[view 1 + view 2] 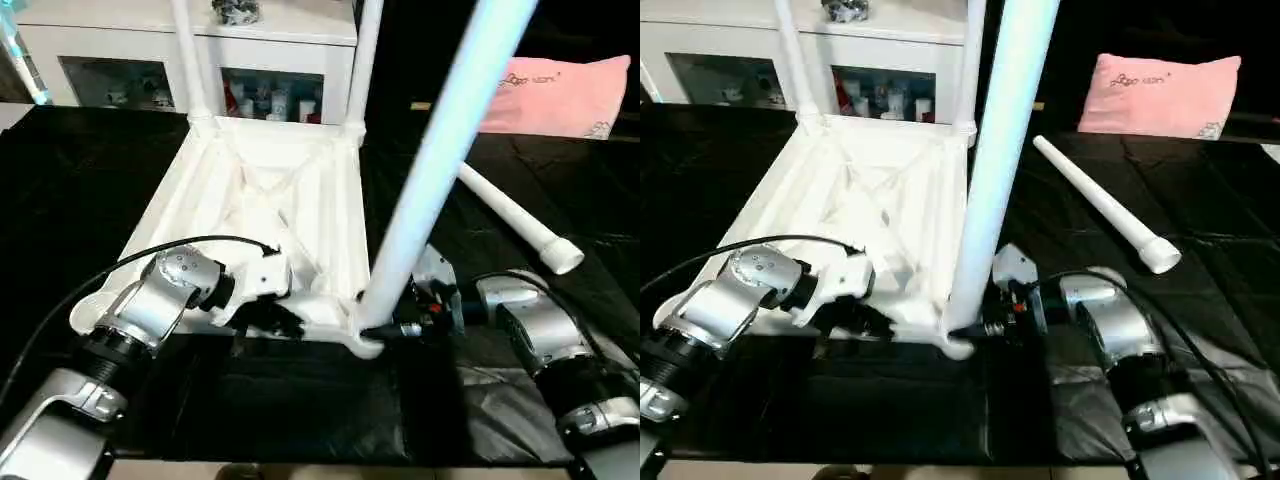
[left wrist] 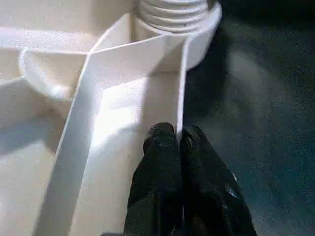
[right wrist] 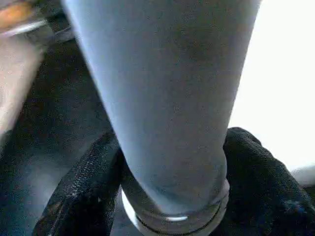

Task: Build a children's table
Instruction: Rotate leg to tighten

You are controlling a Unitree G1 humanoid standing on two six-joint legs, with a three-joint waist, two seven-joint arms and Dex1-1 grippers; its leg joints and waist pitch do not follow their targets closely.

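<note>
The children's table lies upside down on the black cloth, its ribbed white tabletop (image 1: 250,190) facing up. Two white legs (image 1: 188,60) (image 1: 364,60) stand upright in the far corner sockets. A third leg (image 1: 440,150) rises tilted from the near right corner socket (image 1: 365,345). My right gripper (image 3: 172,162) is shut on its base, one black finger (image 3: 88,182) on either side. My left gripper (image 2: 178,135) is shut on the tabletop's thin near rim (image 2: 183,88), just left of that socket. A fourth leg (image 1: 510,215) lies loose on the cloth at the right.
A white cabinet (image 1: 130,40) with glass doors stands right behind the tabletop's far edge. A pink cushion (image 1: 560,95) lies at the back right. My left arm's black cable (image 1: 150,250) arcs over the tabletop's near left part. The black cloth's front edge (image 1: 300,465) runs below my forearms.
</note>
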